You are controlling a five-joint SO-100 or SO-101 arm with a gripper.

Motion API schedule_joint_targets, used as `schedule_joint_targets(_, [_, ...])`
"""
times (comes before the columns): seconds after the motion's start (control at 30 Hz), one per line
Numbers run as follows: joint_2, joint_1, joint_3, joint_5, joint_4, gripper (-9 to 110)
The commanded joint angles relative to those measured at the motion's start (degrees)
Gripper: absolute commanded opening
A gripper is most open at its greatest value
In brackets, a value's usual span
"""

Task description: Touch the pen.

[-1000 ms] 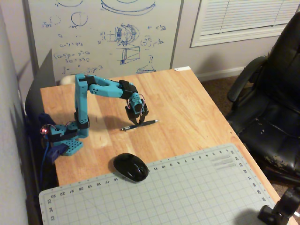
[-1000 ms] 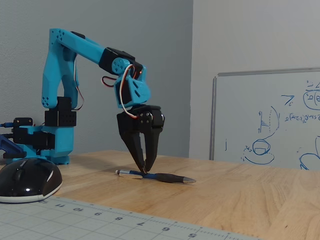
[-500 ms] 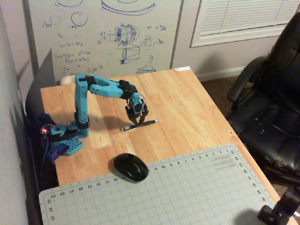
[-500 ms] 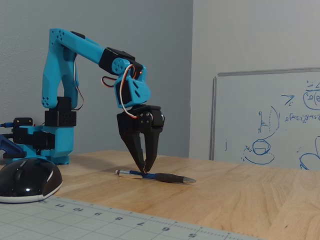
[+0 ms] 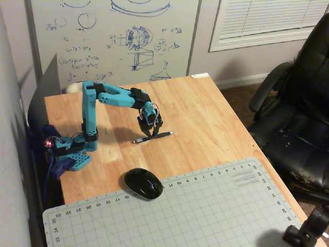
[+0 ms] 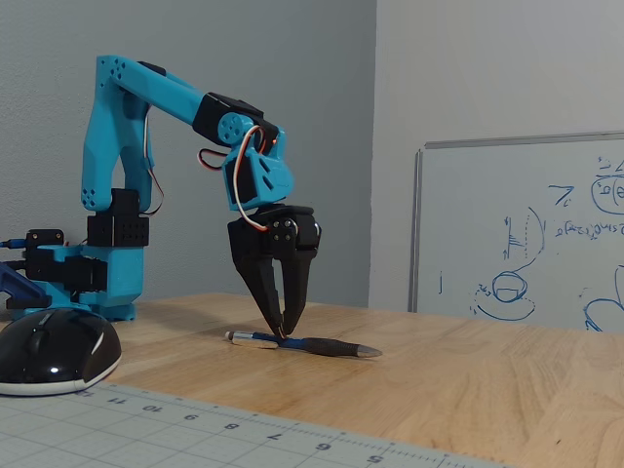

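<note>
The dark blue pen [image 5: 152, 137] lies flat on the wooden table [image 5: 205, 113], its silvery ends pointing left and right; it also shows in the low fixed view [image 6: 322, 345]. My blue arm reaches down over it. The black gripper [image 5: 150, 135] points straight down with its fingertips together, resting on the pen's left half; in the low fixed view the gripper [image 6: 282, 334] tips meet at the pen's barrel. The fingers look shut and hold nothing.
A black computer mouse [image 5: 143, 183] sits at the edge of a grey cutting mat [image 5: 205, 211], also in the low view [image 6: 49, 351]. The arm's base [image 5: 72, 152] is clamped at the table's left. A whiteboard [image 5: 118, 36] stands behind; a black office chair [image 5: 298, 118] at right.
</note>
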Motion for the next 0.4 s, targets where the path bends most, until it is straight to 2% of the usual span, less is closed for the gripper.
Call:
schedule_joint_targets(0.0, [1.14, 0.44, -2.11, 0.62, -0.79, 1])
schedule_joint_targets(0.37, [1.14, 0.44, -2.02, -0.18, -0.79, 1])
